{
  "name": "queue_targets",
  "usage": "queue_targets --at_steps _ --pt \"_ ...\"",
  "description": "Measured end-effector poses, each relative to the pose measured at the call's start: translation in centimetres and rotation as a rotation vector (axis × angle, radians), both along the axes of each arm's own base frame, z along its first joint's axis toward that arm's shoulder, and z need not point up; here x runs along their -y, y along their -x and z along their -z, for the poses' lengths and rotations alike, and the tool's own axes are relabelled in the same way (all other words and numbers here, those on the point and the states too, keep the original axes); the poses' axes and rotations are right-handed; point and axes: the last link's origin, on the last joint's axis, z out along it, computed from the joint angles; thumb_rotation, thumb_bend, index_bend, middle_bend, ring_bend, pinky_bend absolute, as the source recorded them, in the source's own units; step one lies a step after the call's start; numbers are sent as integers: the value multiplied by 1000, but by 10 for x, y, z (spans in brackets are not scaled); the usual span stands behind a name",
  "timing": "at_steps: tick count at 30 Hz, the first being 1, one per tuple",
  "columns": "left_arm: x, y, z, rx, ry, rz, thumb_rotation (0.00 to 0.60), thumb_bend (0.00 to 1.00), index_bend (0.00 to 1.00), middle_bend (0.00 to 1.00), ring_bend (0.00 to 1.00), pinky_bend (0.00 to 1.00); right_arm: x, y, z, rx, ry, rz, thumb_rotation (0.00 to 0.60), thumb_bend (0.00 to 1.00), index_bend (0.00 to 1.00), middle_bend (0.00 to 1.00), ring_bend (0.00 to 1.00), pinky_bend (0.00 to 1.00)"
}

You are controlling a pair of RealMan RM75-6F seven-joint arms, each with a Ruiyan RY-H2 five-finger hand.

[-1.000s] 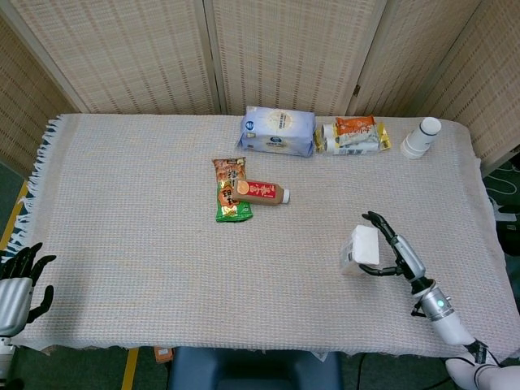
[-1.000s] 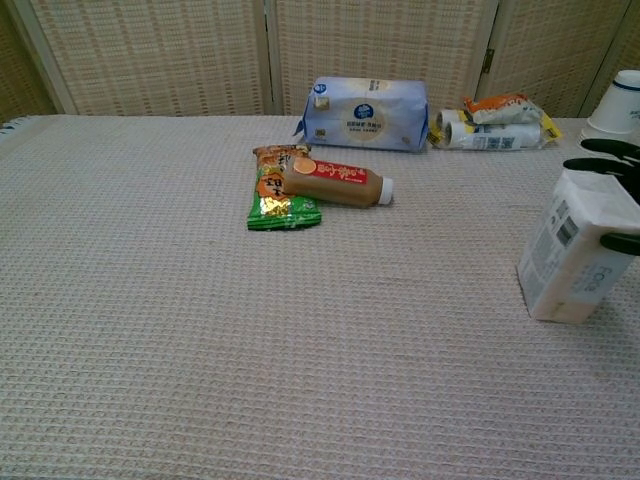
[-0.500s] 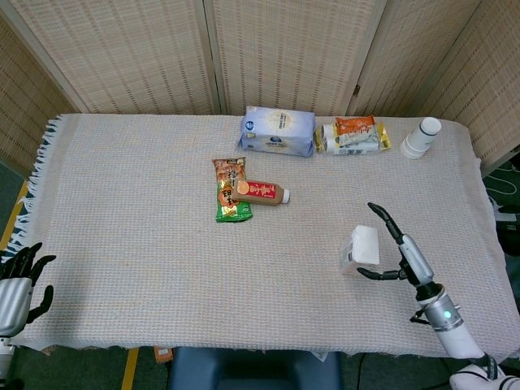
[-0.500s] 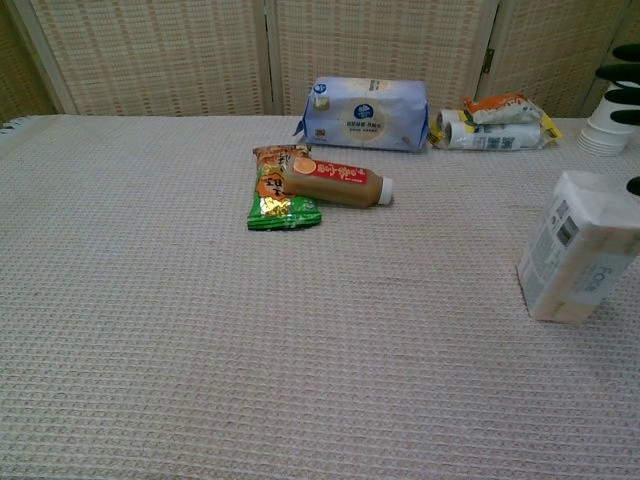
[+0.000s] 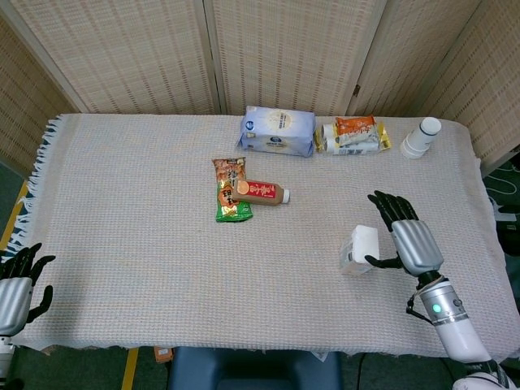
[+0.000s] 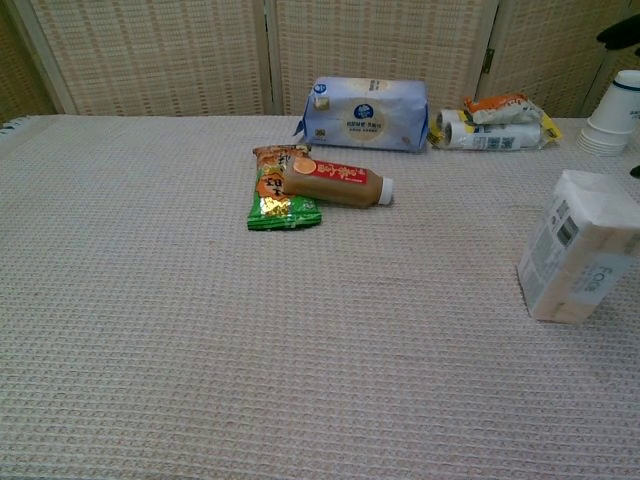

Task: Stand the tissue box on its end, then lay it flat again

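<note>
Tissue box [image 5: 360, 249] stands on end on my desk [image 5: 130, 211]; right hand [image 5: 410, 241] spread beside it, released; left hand [image 5: 15, 288] idle, empty.

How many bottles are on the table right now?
1 for certain: the brown drink bottle lying on its side near the table's middle, against the snack packets. The white stack of cups at the far right corner is not a bottle.
</note>
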Motion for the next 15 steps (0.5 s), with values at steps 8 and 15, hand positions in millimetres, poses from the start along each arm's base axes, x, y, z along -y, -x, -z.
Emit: queue_targets --at_steps 8,15 --pt "0 0 0 -2 0 -1 600 498 223 0 0 120 7 -21 -3 -209 -162 174 600 82 0 1 0 0" --pt "-1 0 1 -3 3 -4 600 497 223 0 0 120 20 -28 -5 -215 -269 212 600 76 0 1 0 0"
